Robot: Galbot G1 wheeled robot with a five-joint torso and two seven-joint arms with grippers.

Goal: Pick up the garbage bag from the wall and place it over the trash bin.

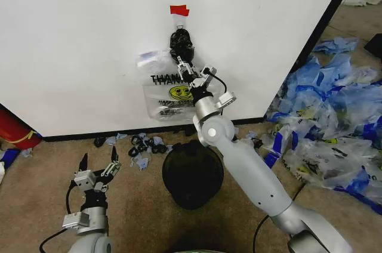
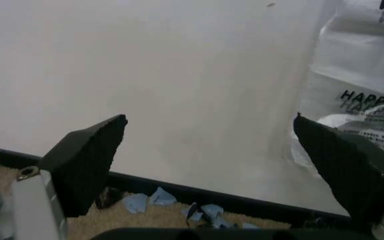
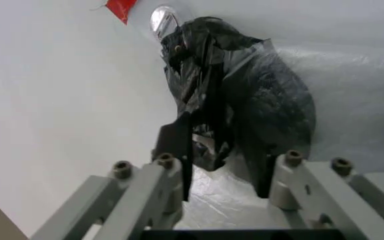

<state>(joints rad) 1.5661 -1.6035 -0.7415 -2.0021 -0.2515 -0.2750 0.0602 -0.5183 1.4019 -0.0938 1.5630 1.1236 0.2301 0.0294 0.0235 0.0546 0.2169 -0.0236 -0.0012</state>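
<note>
The garbage bag (image 1: 162, 90), clear plastic printed with "THANK YOU" and a yellow smiley, hangs flat on the white wall (image 1: 77, 44) under a red tape piece (image 1: 179, 9). A glossy black bundle (image 1: 181, 41) hangs from the same hook (image 3: 164, 20), just above the bag. My right gripper (image 1: 182, 63) is raised to the bundle's lower end, closing, with its fingers (image 3: 176, 150) either side of the black plastic (image 3: 245, 100). The clear bag (image 3: 359, 90) lies behind it. The round black trash bin (image 1: 192, 172) stands on the carpet below. My left gripper (image 1: 98, 156) hangs low at the left, open and holding nothing.
A big heap of blue-and-clear bags (image 1: 334, 122) covers the floor to the right, past the wall's black-edged corner (image 1: 334, 8). Small blue and black scraps (image 1: 143, 142) lie along the wall's base strip (image 2: 178, 192). A red object (image 1: 15, 130) sits at the far left.
</note>
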